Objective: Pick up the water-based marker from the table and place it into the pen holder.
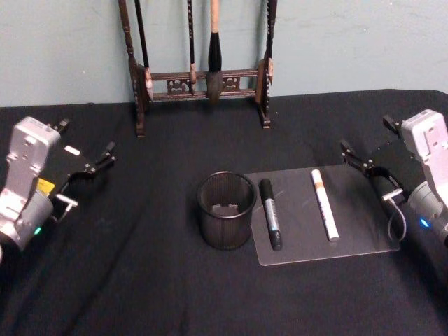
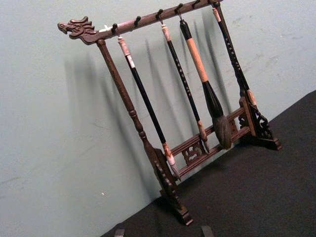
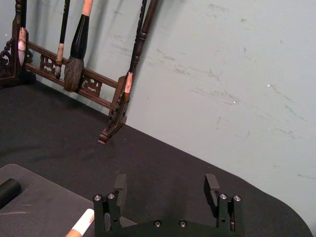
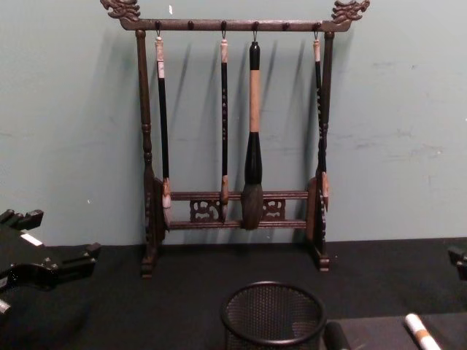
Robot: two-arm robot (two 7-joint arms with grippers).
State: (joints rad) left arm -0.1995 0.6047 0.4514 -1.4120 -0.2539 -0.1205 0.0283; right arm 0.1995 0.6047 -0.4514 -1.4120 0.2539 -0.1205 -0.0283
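Left gripper (image 1: pixel 87 137) open, hovering at the table's (image 1: pixel 133 280) left edge. Right gripper (image 1: pixel 367 134) also open, empty, at the right edge just beyond the mat (image 1: pixel 301 234). Two markers lie on the mat: black marker (image 1: pixel 271 213) just right of the holder (image 1: pixel 224 225), white marker (image 1: pixel 324 204) farther right. Can't tell which is water-based. Holder upright, mid-table, brush rack (image 1: pixel 203 82) behind.
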